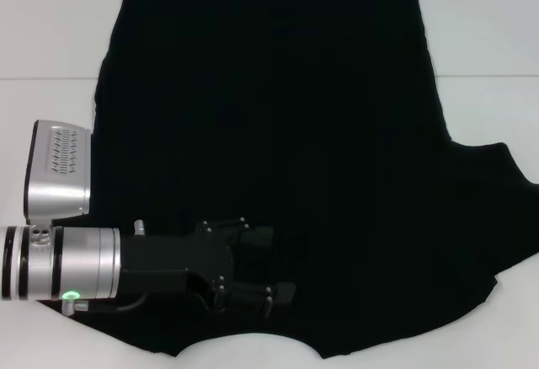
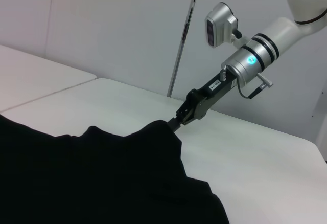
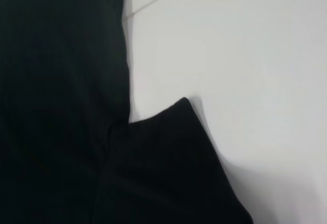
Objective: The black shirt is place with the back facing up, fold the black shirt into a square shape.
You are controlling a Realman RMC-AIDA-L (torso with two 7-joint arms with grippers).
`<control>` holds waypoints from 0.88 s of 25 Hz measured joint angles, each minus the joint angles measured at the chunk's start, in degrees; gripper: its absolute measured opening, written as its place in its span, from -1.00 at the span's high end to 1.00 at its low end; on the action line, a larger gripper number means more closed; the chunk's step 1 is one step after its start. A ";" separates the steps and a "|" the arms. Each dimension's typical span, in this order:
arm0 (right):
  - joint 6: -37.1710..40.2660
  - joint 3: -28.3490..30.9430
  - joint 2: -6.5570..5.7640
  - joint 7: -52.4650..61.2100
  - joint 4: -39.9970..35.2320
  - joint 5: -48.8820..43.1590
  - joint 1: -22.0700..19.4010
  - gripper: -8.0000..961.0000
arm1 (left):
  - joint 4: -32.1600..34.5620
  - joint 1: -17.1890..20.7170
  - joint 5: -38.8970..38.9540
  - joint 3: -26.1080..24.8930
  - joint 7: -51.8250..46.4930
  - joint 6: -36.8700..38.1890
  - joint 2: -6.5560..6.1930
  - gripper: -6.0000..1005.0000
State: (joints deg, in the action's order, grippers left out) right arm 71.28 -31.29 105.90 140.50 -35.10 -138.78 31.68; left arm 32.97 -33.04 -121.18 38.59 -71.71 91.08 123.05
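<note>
The black shirt point(image 1: 278, 133) lies spread on the white table point(image 1: 50, 40), plain side up, with one sleeve point(image 1: 505, 184) reaching toward the right edge of the head view. My left gripper point(image 1: 271, 264) hovers low over the shirt near its neckline, open, with nothing visible between its fingers. The right arm is outside the head view. In the left wrist view my right gripper point(image 2: 175, 125) meets a raised peak of the shirt point(image 2: 102, 178) at the sleeve's end and looks shut on the fabric. The right wrist view shows the sleeve corner point(image 3: 179, 132) on the table.
White tabletop point(image 3: 245, 55) surrounds the shirt on all sides, with a seam line running across the table point(image 1: 488, 77). A grey wall and a vertical pole point(image 2: 184, 35) stand behind the right arm.
</note>
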 joint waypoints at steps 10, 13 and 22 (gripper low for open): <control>-1.59 0.19 0.00 -0.15 -1.65 0.02 1.79 0.97 | -0.38 0.00 0.00 0.03 -0.11 -0.01 0.00 -0.86; -2.27 0.19 0.00 -0.15 -1.73 -0.09 2.30 0.97 | -0.54 0.00 0.00 -0.03 -0.11 -0.01 0.00 -0.86; 0.31 0.01 0.48 -1.29 -1.91 1.06 4.46 0.97 | -0.54 -0.02 0.00 0.00 -0.33 -0.04 0.08 -0.86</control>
State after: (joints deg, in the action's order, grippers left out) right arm 71.59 -31.28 106.38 139.21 -37.01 -137.72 36.13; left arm 32.43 -33.06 -121.18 38.59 -72.04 91.05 123.13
